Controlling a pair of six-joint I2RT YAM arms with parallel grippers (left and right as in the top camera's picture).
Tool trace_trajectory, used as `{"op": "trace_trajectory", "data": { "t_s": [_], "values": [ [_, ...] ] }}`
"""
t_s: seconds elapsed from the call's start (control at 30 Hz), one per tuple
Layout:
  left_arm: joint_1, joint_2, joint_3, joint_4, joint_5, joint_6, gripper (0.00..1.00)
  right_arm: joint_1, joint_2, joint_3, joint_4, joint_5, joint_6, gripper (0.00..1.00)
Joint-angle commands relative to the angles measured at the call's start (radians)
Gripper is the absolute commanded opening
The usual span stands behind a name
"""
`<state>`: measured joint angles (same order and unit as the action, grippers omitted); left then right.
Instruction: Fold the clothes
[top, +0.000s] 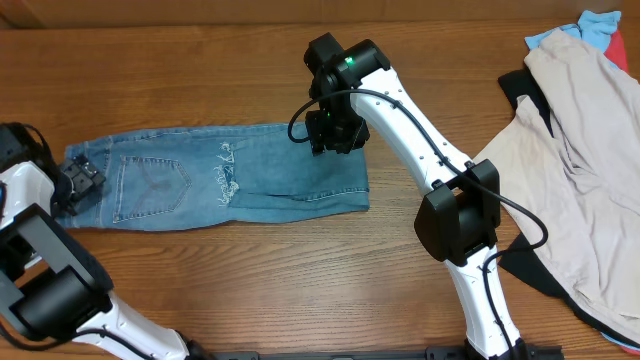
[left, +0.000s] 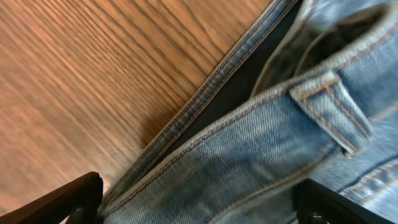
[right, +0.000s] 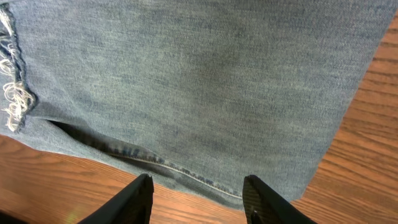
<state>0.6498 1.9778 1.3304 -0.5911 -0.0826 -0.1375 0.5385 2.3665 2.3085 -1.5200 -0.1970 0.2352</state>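
Light blue jeans (top: 230, 180) lie folded flat on the wooden worktop (top: 250, 290), left of centre, back pocket upward. At their waistband (left: 249, 118) end, the left pincer (left: 202, 202) stands fully spread, one finger just off the edge, the other over the denim, gripping nothing. Over the jeans' far edge, near the folded right end, the right pincer (right: 198, 199) hangs half-parted, clasping nothing. A beige garment (top: 580, 150) lies farther right, well apart.
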Motion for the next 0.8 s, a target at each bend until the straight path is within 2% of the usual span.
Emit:
{"op": "trace_trajectory", "data": {
  "t_s": [0.0,0.17,0.23,0.33,0.37,0.43,0.63,0.7,0.73,0.77],
  "values": [
    [0.006,0.088,0.010,-0.001,0.017,0.030,0.99,0.004,0.005,0.003,-0.002,0.005,0.002,0.50],
    [0.006,0.167,0.010,-0.010,0.056,0.026,0.93,0.004,0.005,0.003,-0.010,0.005,0.002,0.50],
    [0.006,0.182,0.010,-0.011,0.058,0.026,0.76,0.004,0.005,0.003,-0.013,0.005,0.002,0.50],
    [0.006,0.182,0.010,-0.010,0.077,0.039,0.56,0.004,0.005,0.003,-0.013,0.005,0.002,0.50],
    [0.006,0.182,0.010,-0.010,0.079,0.041,0.42,0.004,0.005,0.003,-0.013,0.005,0.002,0.50],
    [0.006,0.182,0.010,-0.010,0.079,0.041,0.29,0.004,0.005,0.003,-0.013,0.004,0.002,0.50],
    [0.009,0.181,0.010,-0.016,0.076,0.040,0.13,0.004,0.005,0.003,-0.021,0.005,0.002,0.50],
    [0.016,0.180,0.010,-0.020,0.076,0.033,0.13,0.004,0.005,0.003,-0.020,0.005,0.002,0.50],
    [0.018,0.180,0.010,-0.021,0.076,0.033,0.19,0.003,0.005,0.003,-0.020,0.005,0.002,0.49],
    [0.025,0.180,0.016,-0.026,0.076,0.032,0.51,0.003,0.005,0.003,-0.020,0.005,0.001,0.50]
  ]
}}
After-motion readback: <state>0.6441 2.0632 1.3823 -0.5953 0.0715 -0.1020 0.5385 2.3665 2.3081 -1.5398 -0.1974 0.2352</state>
